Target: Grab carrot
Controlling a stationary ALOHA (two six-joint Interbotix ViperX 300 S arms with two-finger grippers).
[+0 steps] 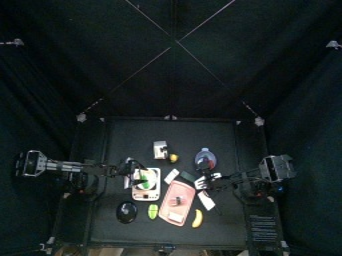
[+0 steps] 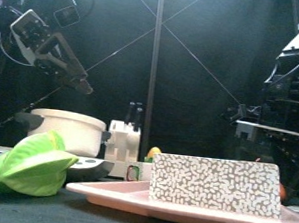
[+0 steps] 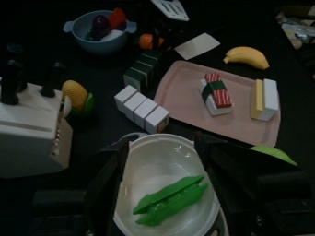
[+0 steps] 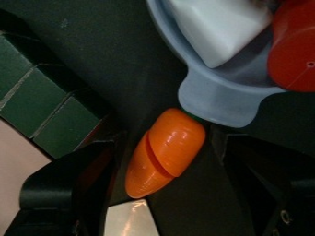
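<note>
The carrot [image 4: 167,155] is a short orange piece lying on the black table, right against the rim of a blue-grey bowl [image 4: 219,88]. My right gripper [image 4: 172,198] is open and low over it, one jaw on each side of the carrot, with nothing held. In the left wrist view the carrot [image 3: 147,41] shows small beside the blue bowl [image 3: 96,28]. My left gripper [image 3: 172,207] is open and hovers over a white bowl [image 3: 154,161] that holds a green pea pod [image 3: 170,199]. In the top view the right gripper [image 1: 211,181] is at the table's right and the left gripper [image 1: 134,181] at its left.
A pink tray [image 3: 185,92] holds sushi [image 3: 216,92] and a white block. Around it lie a banana [image 3: 246,57], dark green blocks [image 4: 43,101], white cubes [image 3: 142,109] and a knife block [image 3: 31,129]. Red items sit in the blue bowl.
</note>
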